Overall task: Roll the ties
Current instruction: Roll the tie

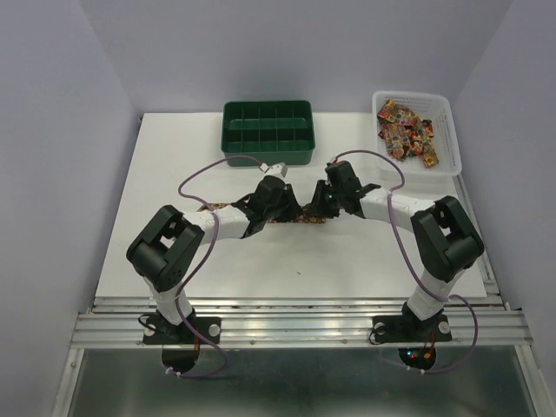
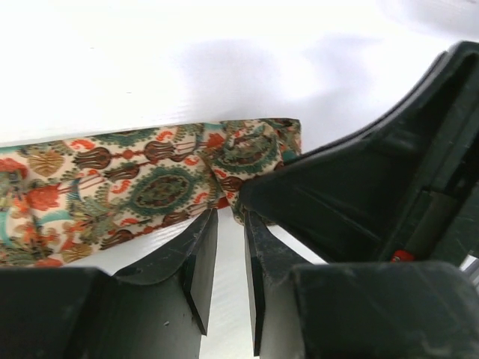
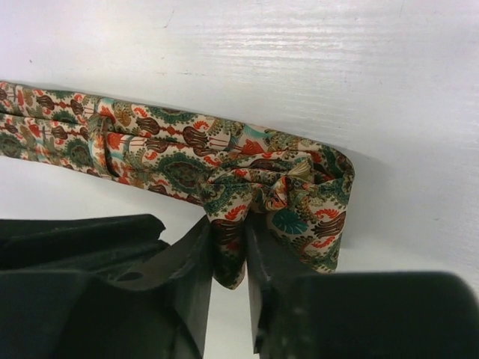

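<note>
Here right end effector [image 3: 228, 228] pinches the tie [image 3: 176, 161], left end effector [image 2: 228, 217] narrowly parted

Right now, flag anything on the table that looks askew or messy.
The tie is the odd one: its folded end is bunched and crumpled, not a neat roll, pinched in the right tool near the middle of the table. The green tray and white basket look upright and intact.

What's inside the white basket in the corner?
A heap of colourful patterned ties lies in the white basket. Whatever is under the heap is covered.
</note>
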You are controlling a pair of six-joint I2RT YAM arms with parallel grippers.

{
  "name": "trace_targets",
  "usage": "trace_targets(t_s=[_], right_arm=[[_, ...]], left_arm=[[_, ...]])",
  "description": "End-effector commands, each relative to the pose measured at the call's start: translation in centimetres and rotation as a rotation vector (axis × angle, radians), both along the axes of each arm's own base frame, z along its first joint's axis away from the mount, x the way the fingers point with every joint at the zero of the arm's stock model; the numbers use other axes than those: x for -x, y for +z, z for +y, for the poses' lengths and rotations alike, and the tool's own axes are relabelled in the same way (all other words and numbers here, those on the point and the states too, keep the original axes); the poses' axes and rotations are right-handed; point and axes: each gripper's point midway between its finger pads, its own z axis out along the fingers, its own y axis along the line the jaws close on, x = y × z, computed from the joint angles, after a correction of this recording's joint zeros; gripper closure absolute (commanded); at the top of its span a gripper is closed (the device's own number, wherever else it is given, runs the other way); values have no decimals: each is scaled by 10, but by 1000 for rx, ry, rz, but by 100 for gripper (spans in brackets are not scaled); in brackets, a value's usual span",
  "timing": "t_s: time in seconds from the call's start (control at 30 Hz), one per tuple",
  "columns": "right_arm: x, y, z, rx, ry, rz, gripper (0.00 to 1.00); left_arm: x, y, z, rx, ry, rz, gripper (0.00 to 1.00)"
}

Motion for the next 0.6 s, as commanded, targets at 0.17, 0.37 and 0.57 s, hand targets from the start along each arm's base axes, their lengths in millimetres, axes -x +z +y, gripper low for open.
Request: trace_targets(t_s=[0.17,0.37,0.57], right_arm=[[-4,4,9,-10,-5,-2,50],[-5,10,15,-39,14,-21,40],[-8,20,21,-92,8,-45,37]], left_arm=[[-18,19,10,75,15,-24,67],[-19,17,-7,112,-73,-9,61],[-12,11,-19,163,-156,18,55]])
